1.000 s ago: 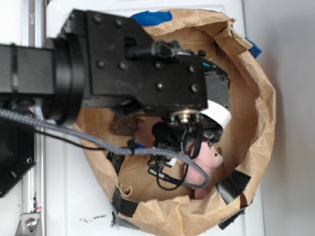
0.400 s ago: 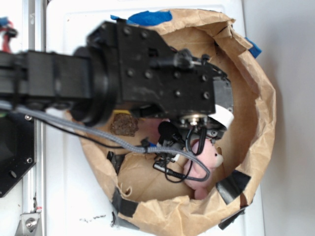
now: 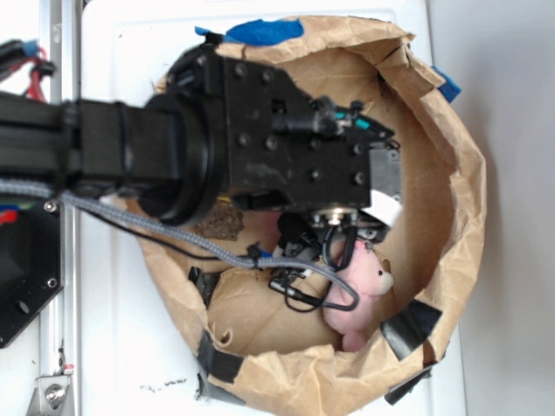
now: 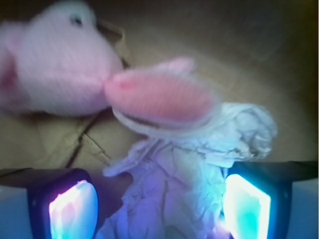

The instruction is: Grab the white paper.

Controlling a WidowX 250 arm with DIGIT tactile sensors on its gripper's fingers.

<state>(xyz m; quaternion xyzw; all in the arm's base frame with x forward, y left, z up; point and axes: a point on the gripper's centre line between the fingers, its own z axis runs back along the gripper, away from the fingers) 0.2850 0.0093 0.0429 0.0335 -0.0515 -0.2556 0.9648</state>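
- In the exterior view the black arm (image 3: pixel 147 160) is seen stretched in from the left edge, its boxy wrist block carried over the brown paper bag (image 3: pixel 451 147), which lies open on the white table (image 3: pixel 121 347).
- The wrist is pointed down into the bag; the gripper itself is hidden beneath the arm in this view, so only the housing, a round metal fitting and a white tag can be made out.
- A grey braided cable (image 3: pixel 165 230) is trailed from the left edge across the bag's rim and looped under the wrist beside thin black wires.
- In the wrist view the gripper (image 4: pixel 159 204) is seen with its two fingers spread apart, the glowing pads (image 4: pixel 72 209) standing at the lower left and lower right of the picture.
- The white paper (image 4: pixel 194 164) is found between the two fingers, a crumpled wad lying on the bag's floor; the right pad is seen just beside or touching its edge, while a gap is left at the left pad. Whether the paper is actually pressed cannot be told.
- The pink plush rabbit (image 4: pixel 60 74) is placed just beyond the paper, and one of its ears (image 4: pixel 159 99) is laid over the top of the wad.
- In the exterior view the rabbit (image 3: pixel 360 290) is shown partly covered by the wrist, and a dark brown lump (image 3: pixel 221 225) is seen under the arm on the bag's floor.
- Strips of black tape (image 3: pixel 412 325) and blue tape (image 3: pixel 264 30) are stuck on the bag's rim.
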